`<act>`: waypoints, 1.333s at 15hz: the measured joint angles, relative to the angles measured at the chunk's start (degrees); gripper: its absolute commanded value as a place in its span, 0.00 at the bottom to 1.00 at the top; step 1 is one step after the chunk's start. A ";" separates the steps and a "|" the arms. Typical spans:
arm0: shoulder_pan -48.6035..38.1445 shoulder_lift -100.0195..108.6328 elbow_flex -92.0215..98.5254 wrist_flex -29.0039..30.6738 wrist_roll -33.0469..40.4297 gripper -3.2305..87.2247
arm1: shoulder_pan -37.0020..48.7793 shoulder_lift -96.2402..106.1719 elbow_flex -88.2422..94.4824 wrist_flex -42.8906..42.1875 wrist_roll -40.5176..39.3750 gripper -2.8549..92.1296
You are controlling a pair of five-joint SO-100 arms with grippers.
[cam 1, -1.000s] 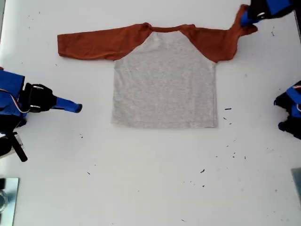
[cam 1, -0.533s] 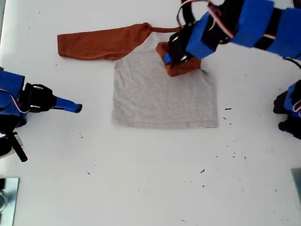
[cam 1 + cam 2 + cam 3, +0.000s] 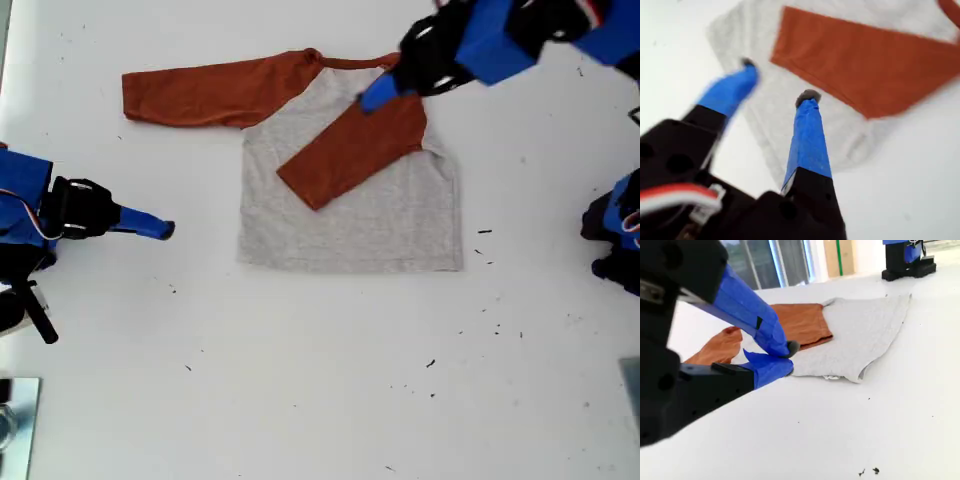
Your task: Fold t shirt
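With one rust-orange sleeve (image 3: 350,150) already laid diagonally across its grey body, the t shirt (image 3: 350,215) lies flat at about twelve o'clock on the white table (image 3: 320,380). My first gripper (image 3: 777,80) hovers above that sleeve, jaws apart and empty; my second gripper (image 3: 782,356), at nine o'clock, rests nearly closed on nothing. Best practice: fold the outstretched sleeve (image 3: 205,92) likewise, keeping it smooth. No containers are visible.
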 measured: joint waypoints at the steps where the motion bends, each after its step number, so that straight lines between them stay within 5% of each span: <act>1: 0.00 0.00 0.00 0.00 0.44 0.03 | 4.39 13.18 15.73 -4.57 0.26 0.07; 4: 0.00 0.00 0.00 0.00 0.62 0.03 | 11.69 49.22 66.18 -12.13 3.96 0.07; 7: -1.05 -0.35 0.00 0.00 0.97 0.03 | 13.01 67.06 95.27 -16.96 5.19 0.06; 12: -3.08 -2.02 -1.67 0.00 -6.15 0.03 | 12.92 71.19 98.70 -18.37 5.71 0.06; 16: -10.20 -37.62 -23.99 2.11 -6.42 0.03 | 12.92 73.48 99.49 -18.37 5.71 0.06; 20: -23.91 -75.15 -59.68 16.87 5.98 0.28 | 13.10 81.39 100.37 -17.14 5.80 0.06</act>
